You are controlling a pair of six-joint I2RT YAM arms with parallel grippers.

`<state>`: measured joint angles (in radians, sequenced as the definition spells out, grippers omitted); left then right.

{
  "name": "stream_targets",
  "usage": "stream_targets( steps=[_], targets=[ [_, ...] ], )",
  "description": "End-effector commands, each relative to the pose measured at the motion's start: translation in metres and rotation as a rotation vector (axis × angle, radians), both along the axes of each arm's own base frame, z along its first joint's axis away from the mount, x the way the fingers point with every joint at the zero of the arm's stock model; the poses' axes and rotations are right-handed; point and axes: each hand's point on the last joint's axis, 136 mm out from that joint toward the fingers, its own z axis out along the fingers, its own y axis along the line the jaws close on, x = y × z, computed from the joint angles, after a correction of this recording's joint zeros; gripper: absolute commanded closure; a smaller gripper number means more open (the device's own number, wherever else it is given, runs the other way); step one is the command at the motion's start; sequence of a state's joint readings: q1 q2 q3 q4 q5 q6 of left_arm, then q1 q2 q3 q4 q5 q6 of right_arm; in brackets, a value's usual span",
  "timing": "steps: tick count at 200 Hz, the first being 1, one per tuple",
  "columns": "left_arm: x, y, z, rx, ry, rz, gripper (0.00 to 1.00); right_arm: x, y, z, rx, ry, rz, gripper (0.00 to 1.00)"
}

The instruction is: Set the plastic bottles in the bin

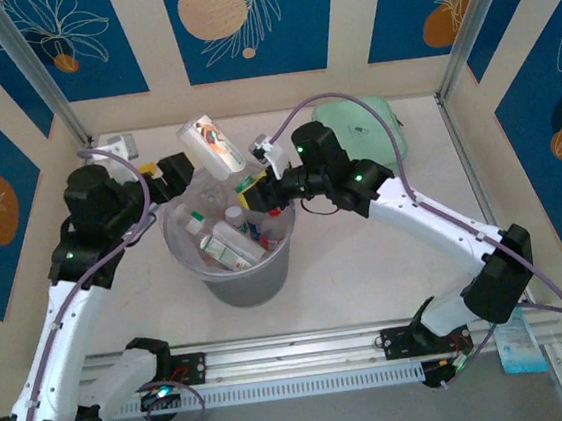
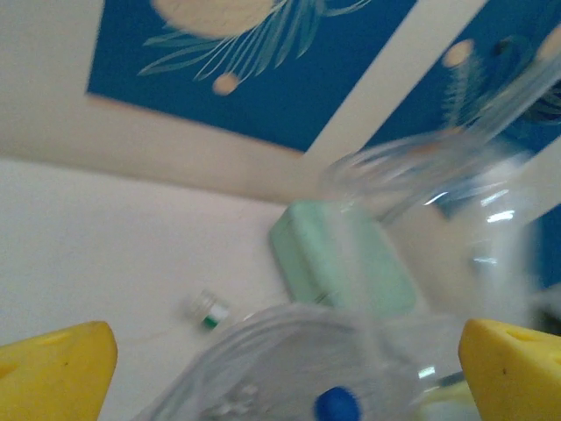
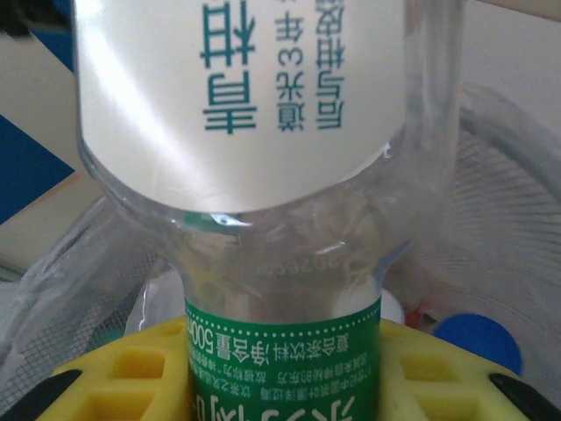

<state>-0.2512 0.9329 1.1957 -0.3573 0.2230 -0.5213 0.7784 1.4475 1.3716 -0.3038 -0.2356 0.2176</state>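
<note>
Several bottles (image 1: 226, 244) in bin (image 1: 239, 287). Left claw (image 2: 285, 373) spread wide; white-label bottle (image 1: 212, 143) tilted above far rim. Right claw (image 1: 264, 187) pinches green-label bottle (image 3: 282, 351) over bin. Step: handing bottle to left claw. Next: close left claw on bottle, then spread right claw.

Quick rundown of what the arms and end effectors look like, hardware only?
Both the left arm and right arm have white links, bulky black joint housings with green LEDs, and a lilac cable looping alongside. End effector pads are yellow blocks with square recesses.
</note>
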Motion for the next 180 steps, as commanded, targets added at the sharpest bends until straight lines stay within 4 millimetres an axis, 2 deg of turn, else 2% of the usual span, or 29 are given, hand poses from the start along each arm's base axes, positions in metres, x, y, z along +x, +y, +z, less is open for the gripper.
stream_targets(
  steps=[1,26,60,92,119,131,137,155,163,180],
  targets=[
    [0.002,-0.018,0.025,-0.043,-0.058,-0.103,0.00,0.000,0.014,0.019,0.063,-0.088,0.027,0.96],
    [0.019,-0.028,0.022,-0.092,-0.024,-0.129,0.00,-0.005,0.019,0.014,0.047,-0.102,0.033,0.96],
    [0.029,-0.036,0.026,-0.156,-0.038,-0.147,0.00,-0.008,0.023,0.008,0.023,-0.113,0.035,0.96],
    [0.029,-0.034,0.029,-0.156,-0.048,-0.133,0.29,-0.004,0.027,0.000,-0.013,-0.128,0.020,0.95],
    [0.030,-0.034,0.030,-0.140,-0.050,-0.131,0.42,-0.003,0.031,-0.003,-0.026,-0.128,0.028,0.93],
    [0.030,-0.035,0.032,-0.134,-0.055,-0.133,0.48,-0.003,0.031,-0.002,-0.038,-0.131,0.029,0.85],
    [0.030,-0.035,0.034,-0.130,-0.062,-0.133,0.50,-0.002,0.030,-0.001,-0.045,-0.133,0.026,0.78],
    [0.030,-0.036,0.040,-0.110,-0.093,-0.138,0.55,-0.002,0.023,0.008,-0.058,-0.148,0.017,0.44],
    [0.029,-0.038,0.046,-0.098,-0.120,-0.145,0.56,-0.001,0.018,0.012,-0.063,-0.154,0.003,0.34],
    [0.026,-0.046,0.056,-0.067,-0.188,-0.171,0.58,-0.001,0.001,0.031,-0.049,-0.198,-0.048,0.29]
  ],
)
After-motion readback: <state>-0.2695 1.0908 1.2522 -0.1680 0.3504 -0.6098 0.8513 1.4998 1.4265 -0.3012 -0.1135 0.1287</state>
